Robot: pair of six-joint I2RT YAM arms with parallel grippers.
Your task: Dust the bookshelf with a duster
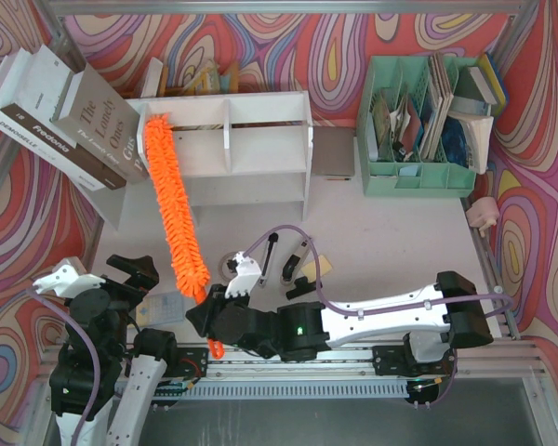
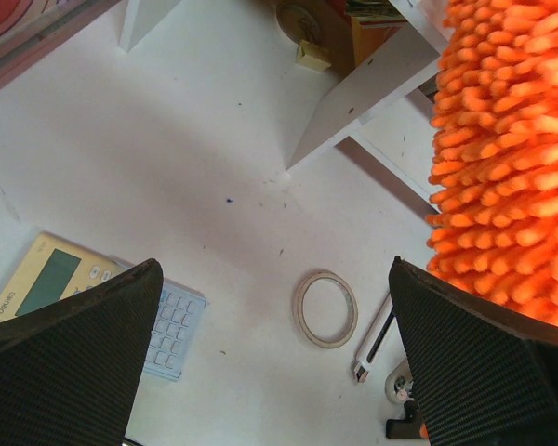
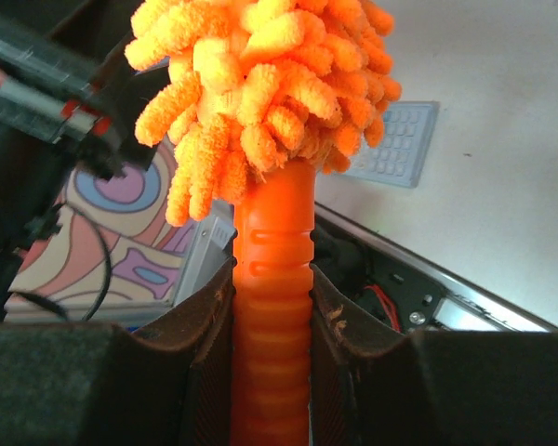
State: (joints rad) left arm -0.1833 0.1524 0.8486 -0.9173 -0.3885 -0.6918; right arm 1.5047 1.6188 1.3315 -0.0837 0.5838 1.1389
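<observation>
The orange fluffy duster [image 1: 174, 200] runs from the table front up to the white bookshelf [image 1: 260, 153]. Its tip rests against the left end of the shelf's upper tier. My right gripper [image 1: 211, 316] is shut on the duster's orange ribbed handle [image 3: 272, 307], and the shaggy head [image 3: 260, 84] rises just above my fingers [image 3: 205, 325]. My left gripper [image 1: 135, 277] is open and empty, high over the table left of the duster. In the left wrist view its jaws [image 2: 274, 269] stand wide apart, the duster [image 2: 507, 167] hangs at the right and a shelf leg [image 2: 372, 88] stands ahead.
Large books [image 1: 65, 121] lean against the shelf's left side. A mint-green organizer [image 1: 428, 121] full of papers stands at the back right. A tape ring [image 2: 325, 308], a calculator [image 2: 51, 279], a blue keypad [image 2: 177, 330] and a white pen-like tool [image 2: 377, 344] lie on the table.
</observation>
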